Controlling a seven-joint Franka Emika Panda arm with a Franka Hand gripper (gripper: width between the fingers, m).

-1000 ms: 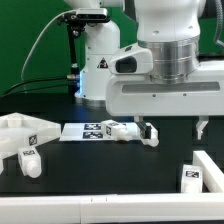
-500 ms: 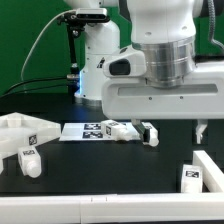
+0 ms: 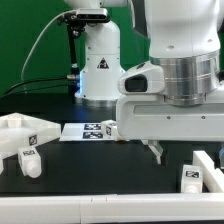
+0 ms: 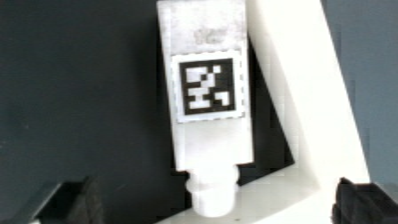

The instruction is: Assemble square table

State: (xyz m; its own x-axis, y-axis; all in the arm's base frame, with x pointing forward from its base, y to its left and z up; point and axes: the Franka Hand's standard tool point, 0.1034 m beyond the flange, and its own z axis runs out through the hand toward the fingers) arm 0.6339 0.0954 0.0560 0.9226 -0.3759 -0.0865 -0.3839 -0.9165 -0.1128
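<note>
A short white leg (image 4: 208, 100) with a black-and-white tag lies flat on the black table against a white wall, its narrow peg end toward my gripper (image 4: 214, 208). The gripper is open and empty, and its dark fingertips (image 4: 64, 205) stand on either side of the peg end without touching it. In the exterior view the gripper (image 3: 185, 148) hangs over this leg (image 3: 191, 177) at the right. The white square table top (image 3: 18, 126) lies at the far left, with another leg (image 3: 28, 158) in front of it.
The marker board (image 3: 88, 130) lies mid-table, partly behind my hand. A white raised wall (image 3: 210, 163) runs beside the right leg and also shows in the wrist view (image 4: 299, 100). The robot base (image 3: 98, 60) stands at the back.
My gripper has moved to the exterior view's right and lower, from beside the marker board to above the right leg. It now hides the leg next to the board.
</note>
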